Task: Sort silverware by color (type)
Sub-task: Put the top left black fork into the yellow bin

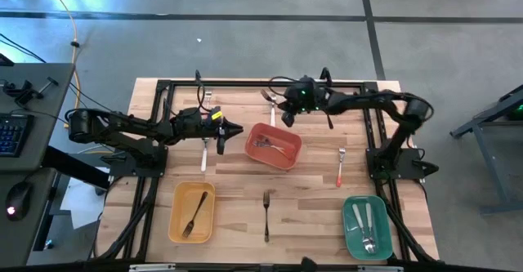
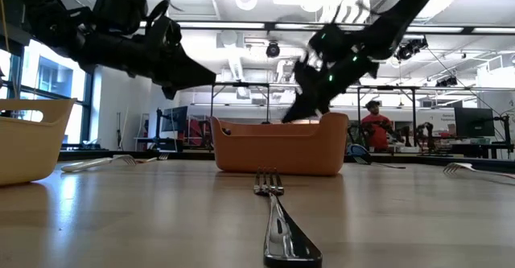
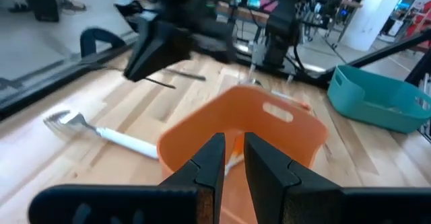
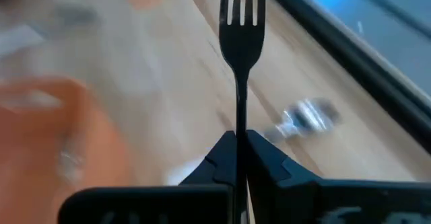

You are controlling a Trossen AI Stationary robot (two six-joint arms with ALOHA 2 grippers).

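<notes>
With my right gripper clamped on the handle of a dark fork, I hold it in the air at upper centre of the high view, just above the red bin. Its colour suggests the yellow bin at lower left, so the next move calls for a carry across. My left gripper, fingers nearly together and empty, hovers left of the red bin.

High view straight down over whole table, low view level across tabletop, wrist views close, red bin shared by high, low, left wrist.
</notes>
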